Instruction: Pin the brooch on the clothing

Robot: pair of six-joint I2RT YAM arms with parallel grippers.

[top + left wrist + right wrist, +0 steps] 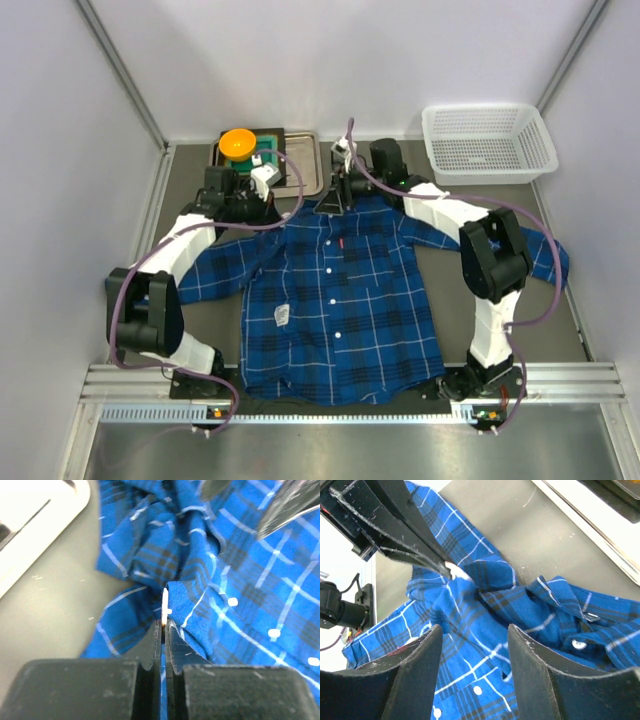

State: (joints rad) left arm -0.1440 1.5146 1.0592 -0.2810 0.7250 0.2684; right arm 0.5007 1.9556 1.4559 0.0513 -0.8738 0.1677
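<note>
The blue plaid shirt [335,300] lies flat on the table, collar at the far end. My left gripper [282,212] is at the shirt's left shoulder next to the collar. In the left wrist view the left gripper [164,626] is shut on the brooch [165,605], a thin pale disc seen edge-on, its upper edge against a raised fold of the shirt [195,565]. My right gripper [332,198] hovers open over the collar. In the right wrist view the right gripper [475,630] is empty above the shirt [470,625], and the brooch [455,572] shows at the left gripper's tip.
A metal tray [302,165] with an orange round dish [238,142] and small parts stands behind the collar; its rim shows in the wrist views [35,525] [590,525]. A white basket [488,142] stands at the back right. Grey walls close in the sides.
</note>
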